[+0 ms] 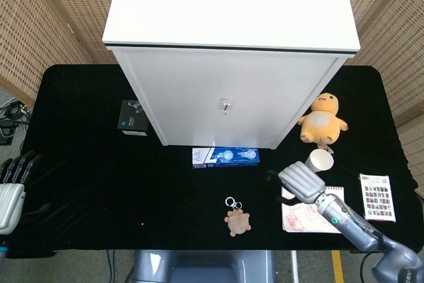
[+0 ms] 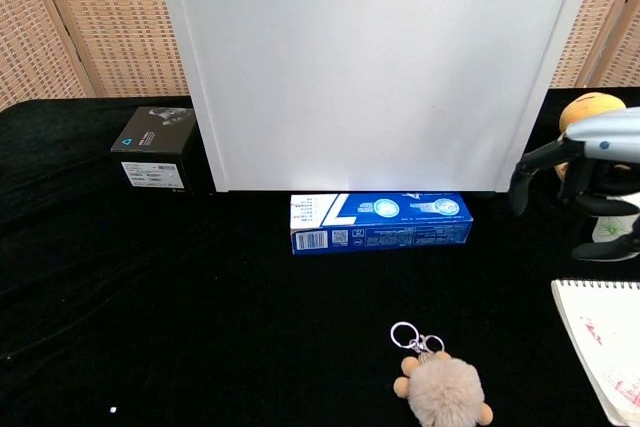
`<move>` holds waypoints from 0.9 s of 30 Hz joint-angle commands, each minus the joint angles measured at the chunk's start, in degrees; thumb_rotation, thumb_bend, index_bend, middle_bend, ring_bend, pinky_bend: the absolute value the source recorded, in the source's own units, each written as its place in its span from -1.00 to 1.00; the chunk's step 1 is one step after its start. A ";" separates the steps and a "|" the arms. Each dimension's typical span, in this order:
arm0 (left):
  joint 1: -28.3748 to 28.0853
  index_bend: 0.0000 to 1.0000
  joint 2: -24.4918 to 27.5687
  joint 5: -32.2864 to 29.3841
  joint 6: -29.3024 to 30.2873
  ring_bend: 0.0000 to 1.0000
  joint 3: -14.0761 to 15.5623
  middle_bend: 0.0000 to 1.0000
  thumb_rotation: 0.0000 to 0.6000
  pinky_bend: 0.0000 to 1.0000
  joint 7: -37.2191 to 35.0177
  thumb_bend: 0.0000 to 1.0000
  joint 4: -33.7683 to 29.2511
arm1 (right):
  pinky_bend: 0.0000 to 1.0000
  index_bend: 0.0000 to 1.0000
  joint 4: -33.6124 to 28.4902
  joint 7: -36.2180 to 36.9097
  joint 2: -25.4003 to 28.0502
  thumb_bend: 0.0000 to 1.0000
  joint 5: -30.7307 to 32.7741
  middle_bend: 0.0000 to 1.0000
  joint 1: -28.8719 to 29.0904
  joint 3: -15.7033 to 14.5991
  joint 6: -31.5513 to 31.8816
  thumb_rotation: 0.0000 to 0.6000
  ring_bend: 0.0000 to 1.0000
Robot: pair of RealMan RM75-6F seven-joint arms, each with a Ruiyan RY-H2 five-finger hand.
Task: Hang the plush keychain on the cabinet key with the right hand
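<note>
i see the small tan plush keychain (image 1: 237, 221) with its silver rings lying flat on the black cloth table (image 1: 86, 183), near the front edge and slightly right of centre. the small metal cabinet key (image 1: 226, 105) sits in the front door of the tall white cabinet (image 1: 225, 51) at the table's back. my right hand (image 1: 301, 181) hovers above the table between the keychain and the white paper cup (image 1: 320, 160), over the left edge of the spiral notepad with red drawings (image 1: 311, 217); its fingers are spread and it grasps nothing. my left hand (image 1: 13, 187) rests at the front left corner, fingers apart, holding nothing. a blue rectangular carton (image 1: 225, 157) lies just in front of the cabinet, a small black box (image 1: 133, 117) at the cabinet's left, a yellow plush toy (image 1: 322, 119) at its right, and a printed colour card (image 1: 377, 197) near the right edge.
</note>
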 commanded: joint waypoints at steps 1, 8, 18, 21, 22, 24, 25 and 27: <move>-0.33 -1.00 -0.17 -0.81 -0.57 -1.00 -0.23 -1.00 1.00 -1.00 0.35 -1.00 0.17 | 1.00 -0.14 1.45 1.32 -4.35 -0.07 2.90 0.89 3.31 0.60 -5.11 1.00 0.95; -0.60 -1.00 -0.25 -1.34 -0.72 -1.00 -0.39 -1.00 1.00 -1.00 0.63 -1.00 0.18 | 1.00 -0.04 6.25 -2.47 -13.01 -0.05 8.46 0.89 6.80 2.02 -9.25 1.00 0.95; -1.20 -1.00 0.17 -2.58 -1.91 -1.00 -0.54 -1.00 1.00 -1.00 -0.50 -1.00 0.32 | 1.00 -0.02 10.54 -12.12 -20.26 0.00 18.13 0.90 10.22 2.98 -12.99 1.00 0.95; -1.36 -1.00 0.22 -2.88 -2.14 -1.00 -0.60 -1.00 1.00 -1.00 -0.47 -1.00 0.36 | 1.00 -0.02 10.98 -14.78 -21.62 0.01 20.88 0.90 10.99 2.90 -13.63 1.00 0.95; -1.41 -1.00 0.21 -2.99 -2.19 -1.00 -0.63 -1.00 1.00 -1.00 -0.47 -1.00 0.34 | 1.00 -0.02 11.03 -15.53 -22.04 0.01 21.76 0.90 11.26 2.86 -13.85 1.00 0.95; -1.51 -1.00 0.19 -3.20 -2.31 -1.00 -0.68 -1.00 1.00 -1.00 -0.40 -1.00 0.36 | 1.00 -0.02 11.38 -17.11 -23.17 0.01 23.40 0.90 11.86 2.66 -14.30 1.00 0.95; -1.54 -1.00 0.18 -3.29 -2.35 -1.00 -0.70 -1.00 1.00 -1.00 -0.36 -1.00 0.36 | 1.00 -0.02 11.62 -17.66 -23.55 0.01 23.95 0.90 12.02 2.62 -14.30 1.00 0.95; -1.61 -1.00 0.17 -3.59 -2.48 -1.00 -0.73 -1.00 1.00 -1.00 -0.36 -1.00 0.41 | 1.00 -0.01 12.45 -19.63 -24.97 0.01 25.65 0.90 12.59 2.30 -14.30 1.00 0.95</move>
